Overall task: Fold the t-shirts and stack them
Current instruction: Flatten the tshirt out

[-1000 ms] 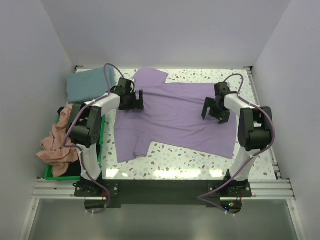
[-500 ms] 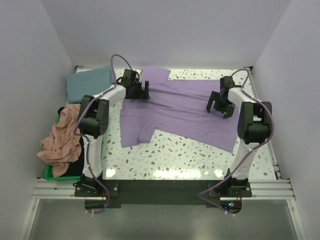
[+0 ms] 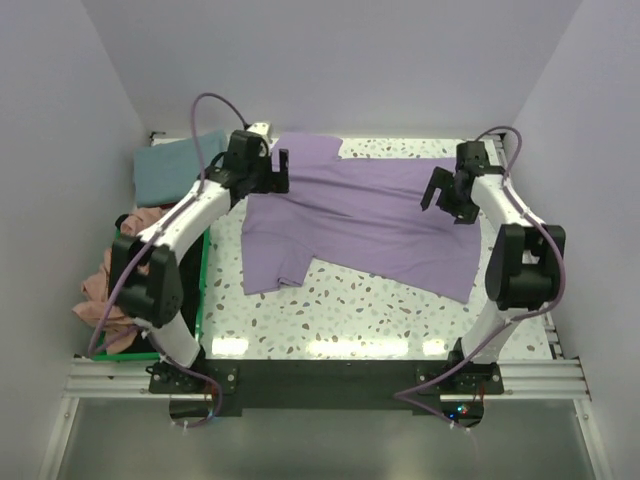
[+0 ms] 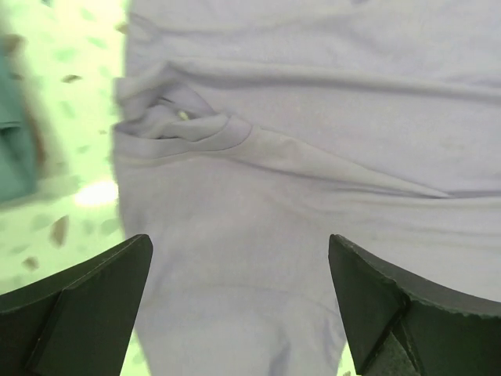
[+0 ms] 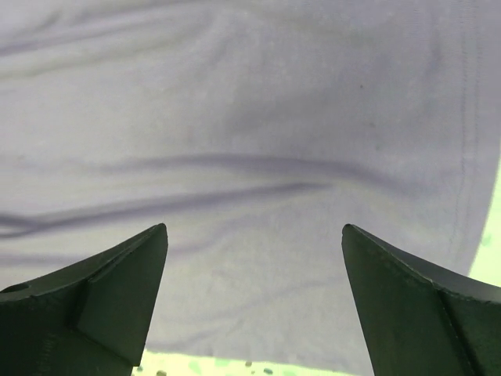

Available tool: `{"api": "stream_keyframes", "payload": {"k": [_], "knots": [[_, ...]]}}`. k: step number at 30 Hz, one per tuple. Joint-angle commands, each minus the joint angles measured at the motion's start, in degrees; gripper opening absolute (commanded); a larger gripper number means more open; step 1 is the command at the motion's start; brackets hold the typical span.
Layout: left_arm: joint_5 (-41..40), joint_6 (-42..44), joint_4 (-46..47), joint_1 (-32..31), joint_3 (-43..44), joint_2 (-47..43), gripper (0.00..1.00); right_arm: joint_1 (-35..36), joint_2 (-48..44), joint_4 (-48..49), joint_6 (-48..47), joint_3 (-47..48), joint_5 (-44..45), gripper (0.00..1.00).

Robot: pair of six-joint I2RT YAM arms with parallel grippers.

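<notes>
We have the lavender purple short-sleeved cloth t-shirt (image 3: 360,215) spread flat on the speckled white bench (image 3: 370,305). Its long axis runs across us from side to side, with the neck end toward our left arm and the hem end toward our right.

Our left gripper (image 3: 275,172) hangs over the neck end, jaws wide apart and holding nothing. In its wrist view the ribbed collar (image 4: 196,129) lies ahead of the fingers (image 4: 86,301), a little left of centre, with plain cloth below the gap.

Our right gripper (image 3: 447,197) hangs over the hem end, likewise spread wide and empty. Its wrist view shows a stitched edge (image 5: 467,196) of the shirt off to the right.

Each arm is nearer its own end, so we judge that the fold turns on our left arm coming down alone, at the near sleeve, while our right stays raised over the hem end.

The folded teal blue shirt (image 3: 170,168) lies at the far left of the bench, near the collar end. The salmon pink shirt (image 3: 115,280) is crumpled over the green plastic bin (image 3: 204,270).
</notes>
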Motion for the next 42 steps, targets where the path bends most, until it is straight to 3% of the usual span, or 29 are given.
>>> {"api": "stream_keyframes", "payload": {"k": [1,7,11,15,19,42], "knots": [[-7.32,-4.06,-3.7,0.15,-7.5,-12.06,0.98,-0.04,-8.2,-0.94,0.12,-2.54,-1.74,0.96],[-11.9,-6.79,-8.73,-1.6,-27.79,-23.94,0.86,0.04,-13.92,-1.29,0.21,-8.26,-3.14,0.96],[-12.61,-8.91,-11.19,-1.78,-33.97,-29.13,0.79,0.04,-16.73,-1.55,0.3,-11.07,-3.49,0.96],[-12.0,-10.93,-11.46,-1.78,-39.16,-33.97,0.64,-0.04,-18.76,-1.64,0.74,-12.48,-3.93,0.96],[-6.65,-12.68,-9.01,-1.87,-43.99,-35.47,0.55,-0.04,-20.17,-2.17,0.57,-13.36,-4.11,0.96],[-3.12,-13.21,-2.59,-2.4,-47.87,-28.88,0.42,0.04,-25.0,-4.45,-0.49,-14.85,-3.41,0.96]]}}
